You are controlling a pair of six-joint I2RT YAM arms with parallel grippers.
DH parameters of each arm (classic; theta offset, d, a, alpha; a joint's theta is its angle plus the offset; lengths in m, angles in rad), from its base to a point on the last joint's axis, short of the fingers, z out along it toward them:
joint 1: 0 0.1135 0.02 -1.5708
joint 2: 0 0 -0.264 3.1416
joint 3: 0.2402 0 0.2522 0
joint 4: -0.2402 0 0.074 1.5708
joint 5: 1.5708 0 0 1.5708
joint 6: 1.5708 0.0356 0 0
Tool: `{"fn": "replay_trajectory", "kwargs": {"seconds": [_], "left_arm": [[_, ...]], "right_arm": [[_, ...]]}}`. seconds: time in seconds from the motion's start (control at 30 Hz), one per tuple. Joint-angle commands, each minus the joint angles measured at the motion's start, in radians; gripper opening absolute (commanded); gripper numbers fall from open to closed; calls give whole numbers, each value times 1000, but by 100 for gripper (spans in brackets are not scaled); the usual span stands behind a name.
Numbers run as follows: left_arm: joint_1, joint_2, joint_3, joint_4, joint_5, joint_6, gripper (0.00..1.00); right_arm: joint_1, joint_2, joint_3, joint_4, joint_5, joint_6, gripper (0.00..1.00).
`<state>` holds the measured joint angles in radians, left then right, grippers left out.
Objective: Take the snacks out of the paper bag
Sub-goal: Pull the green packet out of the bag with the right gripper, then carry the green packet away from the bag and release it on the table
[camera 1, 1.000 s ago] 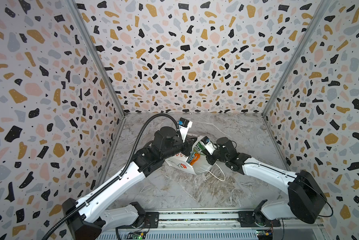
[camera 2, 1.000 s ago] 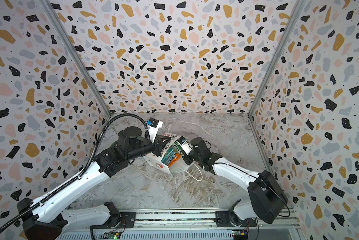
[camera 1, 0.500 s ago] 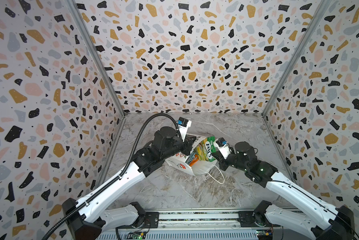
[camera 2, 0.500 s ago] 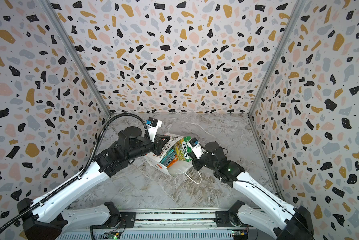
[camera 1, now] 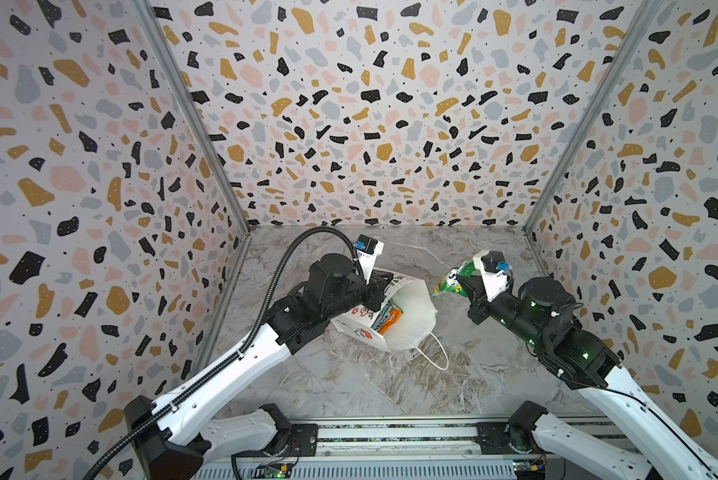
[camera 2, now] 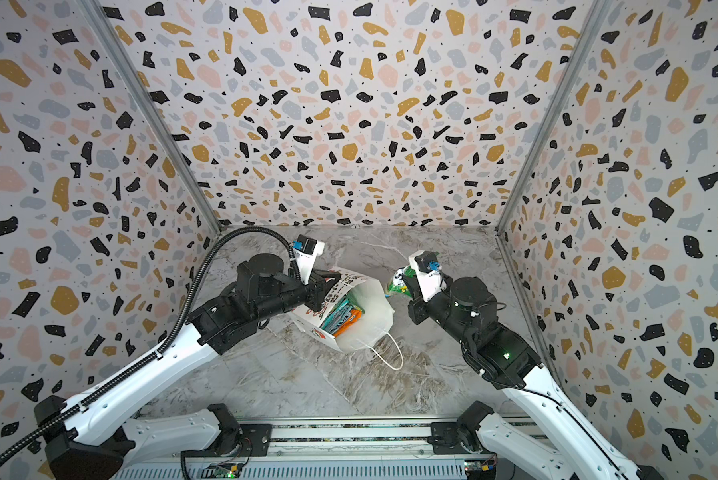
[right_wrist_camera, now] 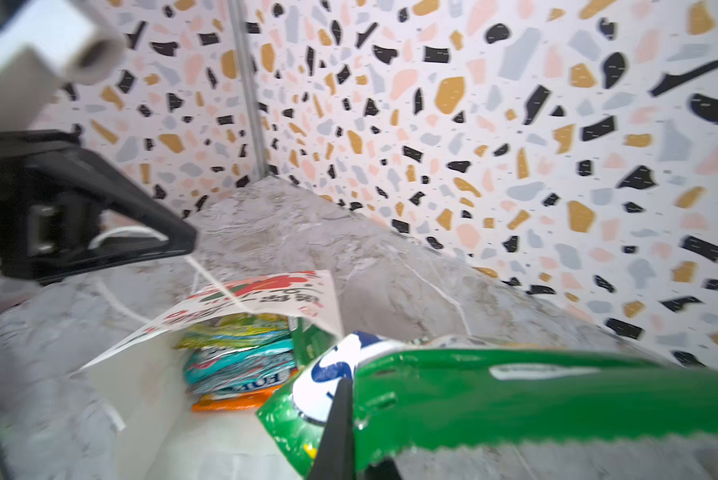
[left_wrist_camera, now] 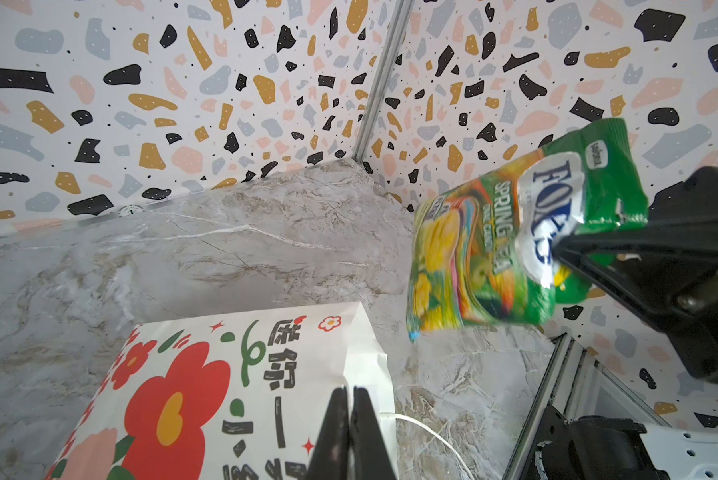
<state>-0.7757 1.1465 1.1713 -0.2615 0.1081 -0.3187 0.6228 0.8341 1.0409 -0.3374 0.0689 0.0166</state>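
Snacks (right_wrist_camera: 237, 368), flat glossy foil packets in teal, orange and green-yellow, lie stacked inside the paper bag (camera 1: 411, 320). The bag is matte white with a red flower print and a loose cord handle (camera 1: 437, 357), and it is tipped over on the marbled grey surface (camera 1: 349, 386). A second ago the right tool (left_wrist_camera: 556, 249) was down in the bag's mouth. Now it is beside the bag, clamped on the top of a crinkled green-yellow packet (left_wrist_camera: 486, 257) that hangs above the surface. The left tool (left_wrist_camera: 351, 399) is clenched at the bag's upper rim; whether it grips paper or cord I cannot tell.
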Motion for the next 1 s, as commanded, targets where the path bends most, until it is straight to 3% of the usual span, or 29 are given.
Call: {"fn": "replay_trajectory", "kwargs": {"seconds": [0.0, 0.13, 0.33, 0.47, 0.67, 0.97], "left_arm": [[-7, -2, -9, 45, 13, 1, 0], [-10, -2, -9, 48, 20, -1, 0], [-13, -1, -19, 66, 34, -12, 0], [-16, -1, -26, 83, 41, -20, 0], [-17, -1, -25, 77, 35, -17, 0], [-17, 15, -24, 76, 35, -11, 0]], "right_arm": [[-112, 73, 37, -19, 18, 10, 0], [-275, 171, 23, 57, -119, 32, 0], [-382, 377, 11, 217, -281, 23, 0], [-414, 547, 41, 338, -393, 26, 0], [-423, 777, 188, 367, -625, 15, 0], [-478, 924, 189, 342, -725, -24, 0]]}}
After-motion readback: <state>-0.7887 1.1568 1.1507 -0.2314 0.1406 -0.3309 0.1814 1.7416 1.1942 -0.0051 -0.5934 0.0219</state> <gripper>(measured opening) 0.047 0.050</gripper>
